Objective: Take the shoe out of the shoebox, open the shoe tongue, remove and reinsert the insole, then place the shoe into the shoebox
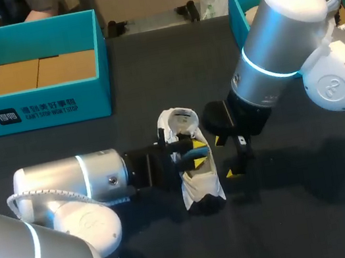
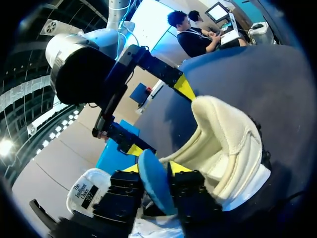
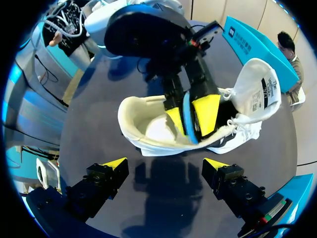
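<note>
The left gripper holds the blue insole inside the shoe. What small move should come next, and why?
Probably the left gripper should draw the blue insole a little up out of the white shoe. It pinches the insole on edge, the tongue is folded open, and the right gripper hangs open beside the shoe, touching nothing.

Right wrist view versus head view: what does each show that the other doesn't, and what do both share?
Only the right wrist view shows from close up: the blue insole on edge, pinched between the yellow tips of the left end effector inside the shoe, and both spread fingers of the right end effector. Only the head view: the inside of the shoebox, with no shoe in it. Both: the white shoe, its tongue folded open, the left end effector at its opening, the right one beside it.
</note>
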`<state>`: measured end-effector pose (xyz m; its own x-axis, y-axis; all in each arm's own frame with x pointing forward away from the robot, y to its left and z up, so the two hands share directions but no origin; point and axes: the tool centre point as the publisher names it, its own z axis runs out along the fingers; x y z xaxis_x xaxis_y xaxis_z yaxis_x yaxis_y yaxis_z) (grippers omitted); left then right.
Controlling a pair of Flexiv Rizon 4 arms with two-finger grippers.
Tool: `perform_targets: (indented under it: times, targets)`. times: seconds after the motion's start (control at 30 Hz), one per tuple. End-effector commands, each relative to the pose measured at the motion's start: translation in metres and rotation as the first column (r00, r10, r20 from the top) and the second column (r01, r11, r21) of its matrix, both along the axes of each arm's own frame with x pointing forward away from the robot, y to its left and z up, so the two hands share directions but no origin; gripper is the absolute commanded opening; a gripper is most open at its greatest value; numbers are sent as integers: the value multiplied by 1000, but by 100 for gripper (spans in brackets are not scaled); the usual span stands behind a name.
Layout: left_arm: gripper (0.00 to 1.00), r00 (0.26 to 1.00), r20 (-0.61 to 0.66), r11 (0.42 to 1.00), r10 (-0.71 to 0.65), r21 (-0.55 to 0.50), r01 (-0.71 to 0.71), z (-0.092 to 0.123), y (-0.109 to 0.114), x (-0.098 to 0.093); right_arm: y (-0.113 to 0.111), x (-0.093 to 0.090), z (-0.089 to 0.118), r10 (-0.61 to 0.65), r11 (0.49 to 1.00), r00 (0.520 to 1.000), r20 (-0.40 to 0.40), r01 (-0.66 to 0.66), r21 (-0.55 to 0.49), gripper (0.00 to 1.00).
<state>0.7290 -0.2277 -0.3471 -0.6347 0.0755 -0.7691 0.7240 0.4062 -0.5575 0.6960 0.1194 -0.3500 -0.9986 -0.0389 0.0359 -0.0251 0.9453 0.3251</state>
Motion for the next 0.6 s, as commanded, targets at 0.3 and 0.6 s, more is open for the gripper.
perform_targets:
  times: [0.3,0.6]
  targets:
    - [31,999,-28,1000,-19,-17,18,20,21,-16,0,-1,-1,0,1000,1000,2,0,0,100]
    - [0,997,-71,999,-40,24,42,9,11,-16,0,-1,-1,0,1000,1000,2,0,0,100]
